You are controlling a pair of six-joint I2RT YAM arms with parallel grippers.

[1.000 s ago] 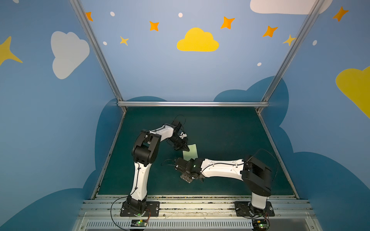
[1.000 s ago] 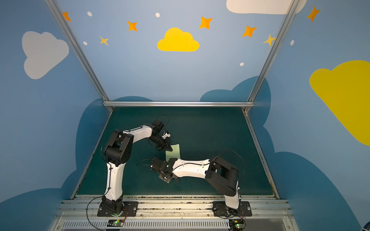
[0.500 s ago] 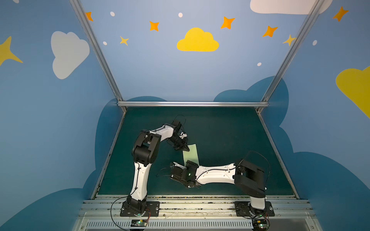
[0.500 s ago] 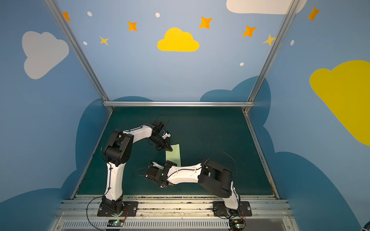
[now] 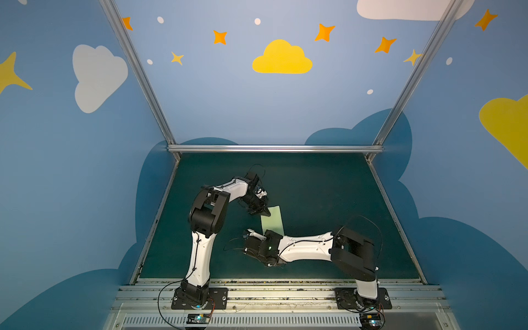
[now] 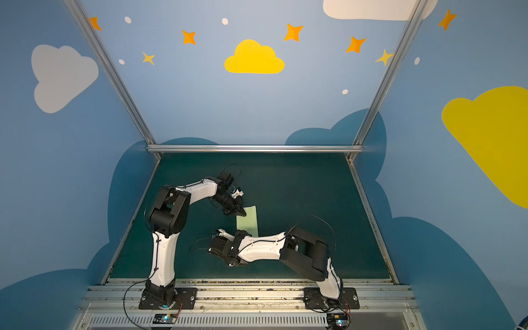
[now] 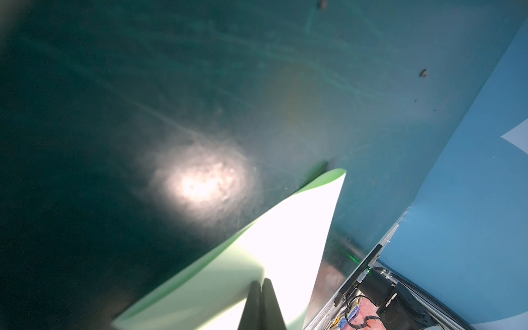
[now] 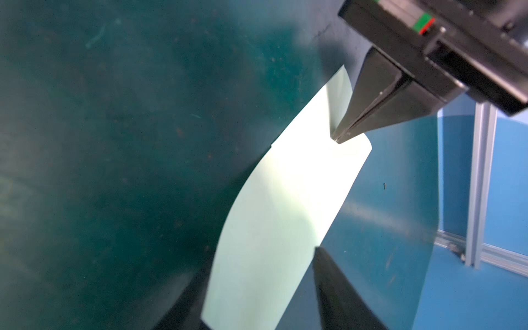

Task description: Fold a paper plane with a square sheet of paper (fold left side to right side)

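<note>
**One folded sheet, two claws at its ends**

Item: square sheet of paper point(image 5: 272, 220) point(image 6: 248, 221), pale green. It is doubled over into a narrow rectangle.

Location: it lies on the dark green mat point(image 5: 328, 200), around the middle, between the two arms.

Orientation: in both top views the long axis runs from the far side to the near side, and the near end leans slightly right. The short ends are cut straight. One faces the back wall and one faces the rail at the front.

Condition: not fully flat. In the left wrist view the sheet point(image 7: 271, 257) bows up off the mat along one long edge. In the right wrist view the sheet point(image 8: 285, 214) has a far corner curled up beside the left claw.

Left gripper point(image 5: 264, 213) point(image 6: 241, 213) point(image 7: 261, 283) point(image 8: 338, 138): the jaws are fully closed and the tips meet in a single point. That point bears on the far end of the sheet, near its left corner. It appears to be pressing down rather than pinching a layer, though the close views are too washed out to be sure.

Right gripper point(image 8: 257, 265): it sits low at the near end. The jaws stand apart, and the near end of the sheet lies in the gap between the two dark fingers point(image 8: 337, 285). It clamps nothing. Whether either finger touches a paper edge cannot be told.
</note>
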